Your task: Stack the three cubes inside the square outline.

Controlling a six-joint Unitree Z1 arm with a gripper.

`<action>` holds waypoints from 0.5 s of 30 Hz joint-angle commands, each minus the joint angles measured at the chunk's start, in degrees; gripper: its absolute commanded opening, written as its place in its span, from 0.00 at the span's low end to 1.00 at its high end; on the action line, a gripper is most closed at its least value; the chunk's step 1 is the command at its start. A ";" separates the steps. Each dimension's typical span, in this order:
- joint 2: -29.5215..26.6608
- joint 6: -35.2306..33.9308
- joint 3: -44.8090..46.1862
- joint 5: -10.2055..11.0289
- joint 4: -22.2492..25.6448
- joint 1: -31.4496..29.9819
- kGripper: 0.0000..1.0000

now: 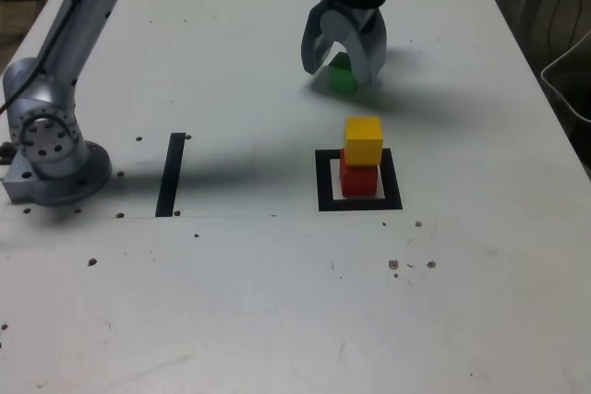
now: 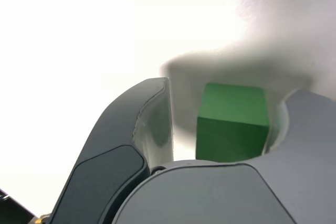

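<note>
Green cube (image 1: 343,79) sits on the table (image 1: 231,302) between the gripper's (image 1: 343,60) spread jaws, not clamped yet; one jaw looks close, the other has a gap. Looks light, rigid and smooth, so I'd squeeze the flat opposite sides mid-height. Yellow (image 1: 363,139) sits on red (image 1: 358,178) in the outline (image 1: 323,182) nearby. Plenty of open table around, edges well away.

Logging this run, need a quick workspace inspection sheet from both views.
Surface: white table, dark specks, small holes.
Job's things: yellow cube on red cube inside the square outline; green cube on the table, apart from the stack.
Clutter: black tape strip.
Hand: hand open, straddling the green cube, a gap on one side.
Cables: dark cable along the arm.
Surroundings: loose white cable at the exterior view's right.
</note>
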 commanded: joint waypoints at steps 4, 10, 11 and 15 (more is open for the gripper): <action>-1.44 0.91 1.06 -1.11 -0.98 -0.28 0.23; -3.00 1.88 2.09 -3.10 -1.50 -0.33 0.14; -3.16 1.90 2.38 -3.21 -1.76 -0.34 0.13; -3.86 1.96 3.80 -4.08 -3.35 -0.38 0.12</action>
